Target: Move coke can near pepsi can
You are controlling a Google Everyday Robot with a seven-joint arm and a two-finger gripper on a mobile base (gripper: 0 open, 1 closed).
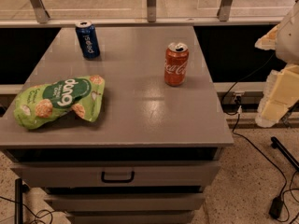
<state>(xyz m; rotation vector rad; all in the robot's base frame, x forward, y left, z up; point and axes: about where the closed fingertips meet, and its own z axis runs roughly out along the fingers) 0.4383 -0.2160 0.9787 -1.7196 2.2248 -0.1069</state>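
gripper (279,94): off the counter's (140,115) right edge, open | coke can (176,64): upright, right-centre, leftward in view from gripper | pepsi can (88,40): upright, far-left corner, well apart from it

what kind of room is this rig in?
Probably an office or lab test corner: grey drawer cabinet as worktop, glazed partition with metal posts, cables on speckled floor. The gripper hangs beyond the cabinet's right edge.
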